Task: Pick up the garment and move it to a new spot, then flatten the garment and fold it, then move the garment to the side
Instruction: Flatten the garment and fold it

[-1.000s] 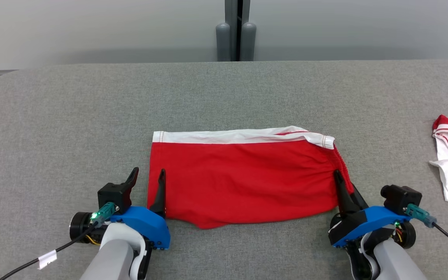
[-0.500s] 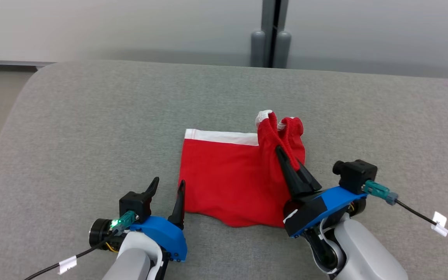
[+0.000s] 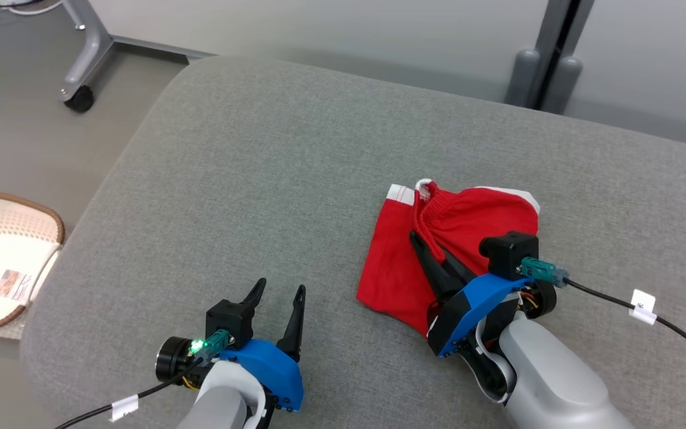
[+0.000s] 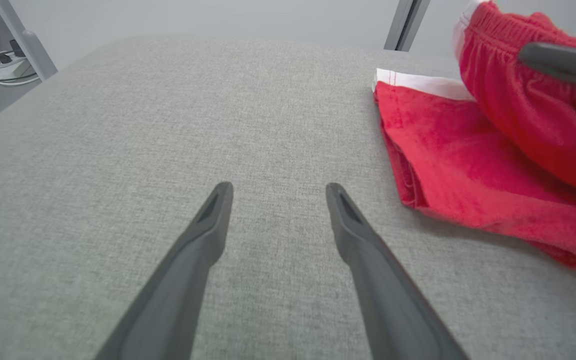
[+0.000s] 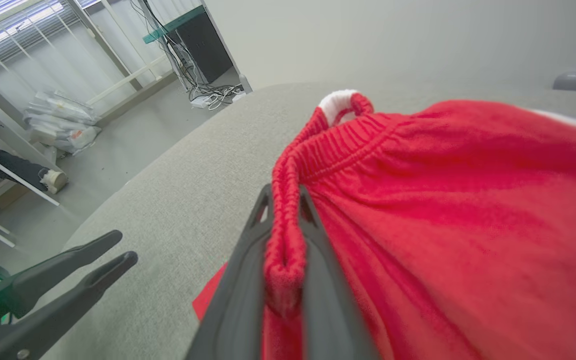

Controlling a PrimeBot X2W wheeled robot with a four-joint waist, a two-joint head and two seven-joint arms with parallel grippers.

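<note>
Over the last second the right gripper has carried the right end of the garment up and across to the left. What lay as one long flat strip is now doubled over itself on the grey table. The head camera has also swung left, so part of the shift is the view's and not the cloth's.

The right gripper's fingers are pressed together on the ribbed waistband, which bunches between them and stands lifted off the lower layer. The left gripper rests near the front edge with its fingers spread, holding nothing. It is left of the garment and apart from it.

The garment lies right of the table's middle, with its white hem along the far side.

It looks light, limp and soft. It drapes wherever it is unsupported and will not keep a fold's shape if dragged. The cloth-covered table probably grips it a little, so the lower layer may drag or wrinkle.

The elastic waistband is the thickest and firmest edge to pinch. For moving it aside, a hold through both layers at a folded corner should serve best.
</note>
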